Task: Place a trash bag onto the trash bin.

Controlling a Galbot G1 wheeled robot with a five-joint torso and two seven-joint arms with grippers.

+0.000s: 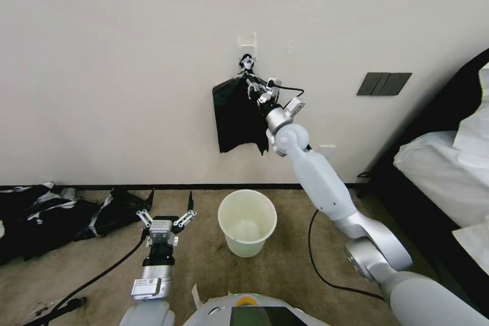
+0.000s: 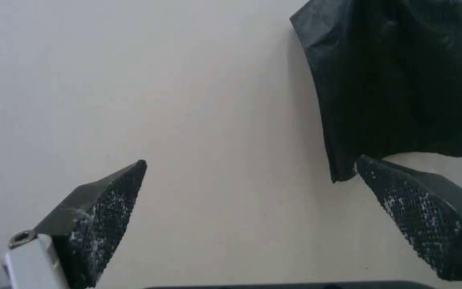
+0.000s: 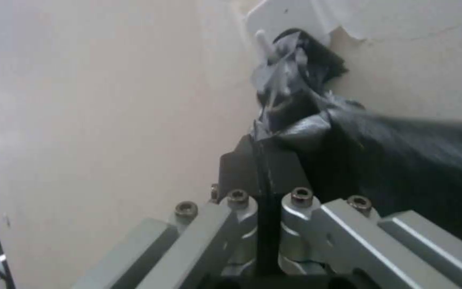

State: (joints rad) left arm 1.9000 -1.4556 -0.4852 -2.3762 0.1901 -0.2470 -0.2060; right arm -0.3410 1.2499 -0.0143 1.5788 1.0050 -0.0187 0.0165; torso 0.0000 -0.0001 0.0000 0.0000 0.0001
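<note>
The right gripper [image 3: 260,160] is raised to the wall hook [image 3: 282,18], jaws pressed together on the pinched top of the trash bag [image 1: 238,114]; the bag's long axis hangs straight down from the hook. The trash bin [image 1: 247,221] stands on the floor well below. The left gripper [image 1: 165,219] is held low beside the bin, jaws spread, empty.

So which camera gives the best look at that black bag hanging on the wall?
The head view: it shows the whole bag hanging from the hook, with the right gripper at its top. The left wrist view shows its lower part. The right wrist view shows its bunched top pinched in the shut fingers.
</note>
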